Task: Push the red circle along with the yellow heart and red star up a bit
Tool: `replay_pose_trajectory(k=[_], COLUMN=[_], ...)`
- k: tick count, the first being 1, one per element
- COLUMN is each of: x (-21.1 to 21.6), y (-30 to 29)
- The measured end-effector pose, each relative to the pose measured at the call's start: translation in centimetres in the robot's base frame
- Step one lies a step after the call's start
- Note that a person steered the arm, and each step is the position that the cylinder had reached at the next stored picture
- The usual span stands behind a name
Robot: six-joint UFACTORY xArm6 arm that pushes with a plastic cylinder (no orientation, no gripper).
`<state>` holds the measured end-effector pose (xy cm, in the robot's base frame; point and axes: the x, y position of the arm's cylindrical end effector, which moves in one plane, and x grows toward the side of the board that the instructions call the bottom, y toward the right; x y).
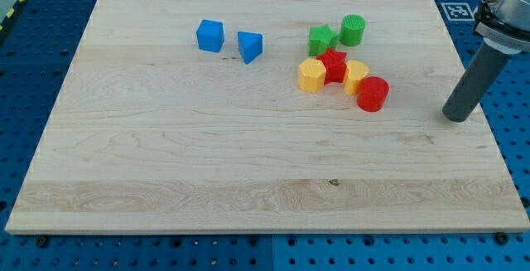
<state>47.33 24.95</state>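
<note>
claw tip (455, 117) well right of red circle (373, 94)

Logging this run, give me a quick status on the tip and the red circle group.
My tip at the view's right, clear of all blocks. Red circle, yellow heart, red star clustered, touching. Green star sits just above them.

The red circle (373, 94) is a short, upright cylinder lying flat on the board, right of centre in the view's upper half. Touching it at its ten o'clock is the yellow heart (355, 77), a small pale-yellow block, also lying flat. The red star (333, 65) sits at the heart's ten o'clock, pressed against it. The three form a diagonal chain running from ten o'clock down to four o'clock.
</note>
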Motion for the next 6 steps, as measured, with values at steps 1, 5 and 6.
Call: replay_pose_trajectory(k=[1, 5, 6], x=[0.0, -1.4, -1.4], y=[-2.0, -11.0, -10.7])
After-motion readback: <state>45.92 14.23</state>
